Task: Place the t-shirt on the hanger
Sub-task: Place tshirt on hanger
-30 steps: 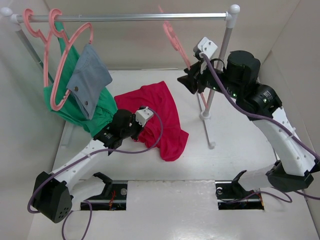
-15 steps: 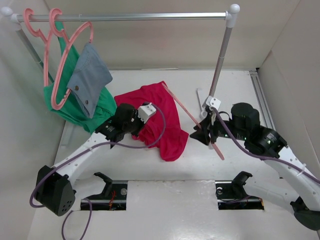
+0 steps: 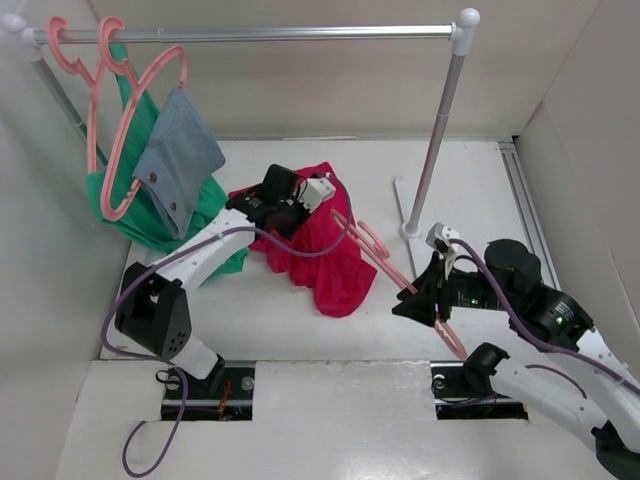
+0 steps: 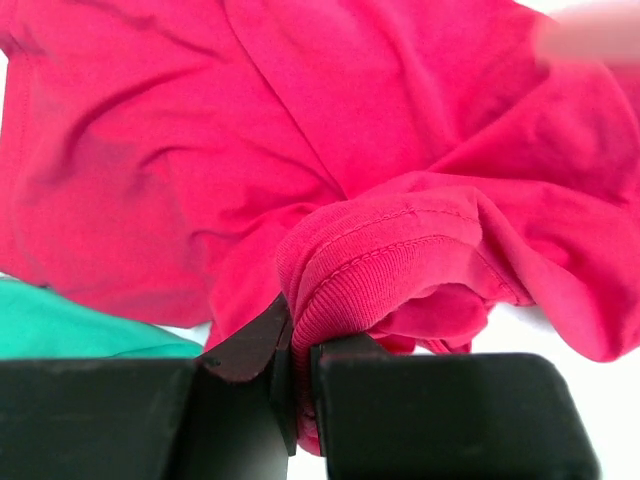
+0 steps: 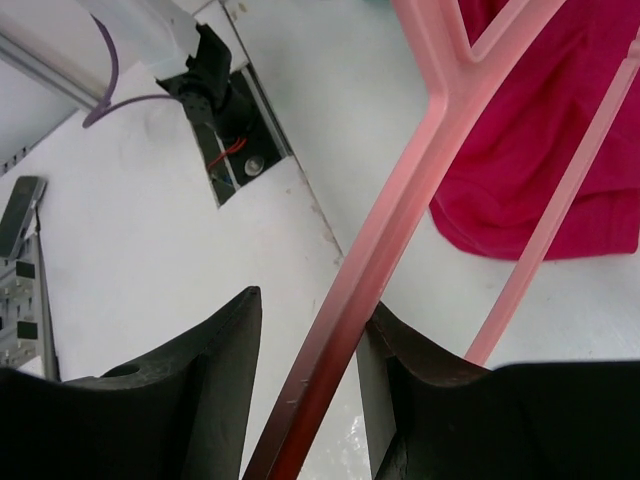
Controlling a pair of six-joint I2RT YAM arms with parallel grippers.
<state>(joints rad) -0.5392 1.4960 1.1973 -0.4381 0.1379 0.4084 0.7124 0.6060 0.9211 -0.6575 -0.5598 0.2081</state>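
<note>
The crimson t-shirt (image 3: 335, 262) lies bunched on the white table, mid-left. My left gripper (image 3: 290, 213) is shut on its ribbed collar edge; in the left wrist view the red cloth (image 4: 300, 130) is pinched between the jaws of the gripper (image 4: 300, 352). My right gripper (image 3: 413, 302) is shut on a shoulder arm of the salmon-pink hanger (image 3: 375, 245). The hanger slants up-left, with its hook end over the shirt's right edge. In the right wrist view the hanger bar (image 5: 400, 210) runs between the fingers of the gripper (image 5: 315, 302), with the t-shirt (image 5: 540, 170) beyond.
A clothes rack with a metal rail (image 3: 260, 33) and a right post (image 3: 440, 130) stands at the back. On its left end, pink hangers (image 3: 110, 100) bear a green garment (image 3: 150, 225) and a grey-blue cloth (image 3: 180, 155). Enclosure walls surround the table. Arm mounts (image 3: 210, 390) sit at the near edge.
My right gripper brought the hanger down off the rail and toward the near right. My left gripper moved up and back with the collar, dragging the shirt into a tighter bunch.
</note>
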